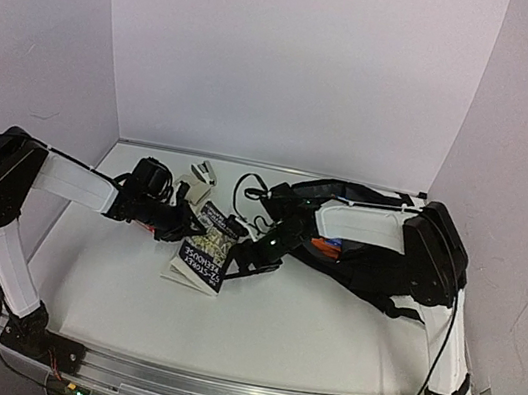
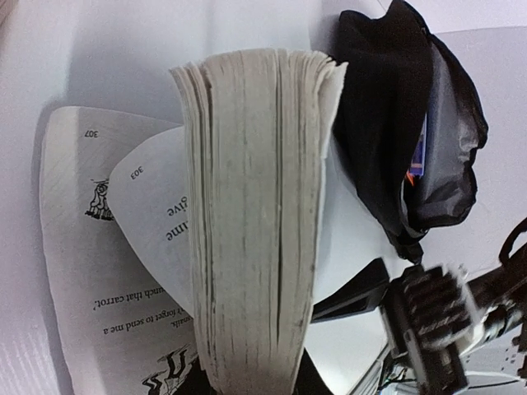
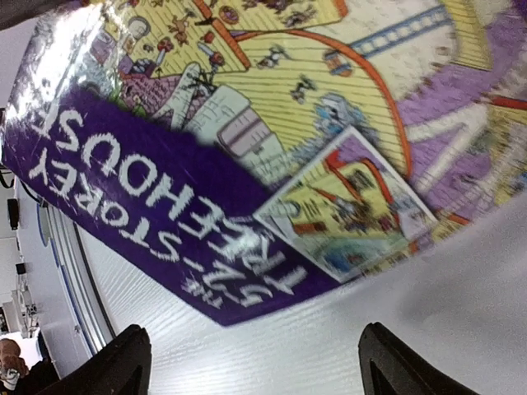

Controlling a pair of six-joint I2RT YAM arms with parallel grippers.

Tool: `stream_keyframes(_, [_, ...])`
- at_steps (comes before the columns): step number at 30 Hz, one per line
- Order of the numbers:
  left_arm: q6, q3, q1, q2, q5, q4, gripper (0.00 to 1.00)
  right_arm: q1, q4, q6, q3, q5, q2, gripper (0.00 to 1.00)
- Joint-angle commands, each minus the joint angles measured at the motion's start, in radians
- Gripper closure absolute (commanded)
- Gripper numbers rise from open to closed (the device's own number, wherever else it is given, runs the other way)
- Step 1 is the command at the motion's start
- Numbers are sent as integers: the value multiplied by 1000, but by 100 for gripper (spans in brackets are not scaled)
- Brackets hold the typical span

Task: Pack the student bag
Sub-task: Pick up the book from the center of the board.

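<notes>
The student bag (image 1: 375, 262) is a black fabric backpack lying at the right rear of the table, its mouth (image 2: 428, 140) showing grey lining and something blue and orange inside. A thick paperback book (image 1: 204, 250) with a purple and yellow cover (image 3: 272, 123) lies to the left of the bag, part-opened. My left gripper (image 1: 177, 222) is shut on the book's page block (image 2: 255, 206), and loose pages (image 2: 107, 271) fan out to the side. At the book's right edge my right gripper (image 1: 252, 254) hangs open over bare table, both fingertips (image 3: 123, 366) clear of the cover.
A small white object (image 1: 205, 172) and a black cable (image 1: 244, 194) lie behind the book near the back wall. White walls close the table (image 1: 323, 329) at the back and both sides. The bag's straps (image 1: 408, 308) trail toward the front right.
</notes>
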State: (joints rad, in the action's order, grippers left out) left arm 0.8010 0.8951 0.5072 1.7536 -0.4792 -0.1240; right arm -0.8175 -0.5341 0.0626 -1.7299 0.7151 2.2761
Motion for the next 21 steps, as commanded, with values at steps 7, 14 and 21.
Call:
stream_keyframes(7, [-363, 60, -35, -233, -223, 214, 100, 152, -44, -82, 84, 54, -304, 2])
stream_keyframes(14, [-484, 97, -14, -334, -461, 291, 100, 153, -171, -216, 83, 164, -327, 2])
stream_keyframes(21, [-517, 137, 27, -380, -571, 328, 100, 124, -268, -293, 63, 290, -331, 3])
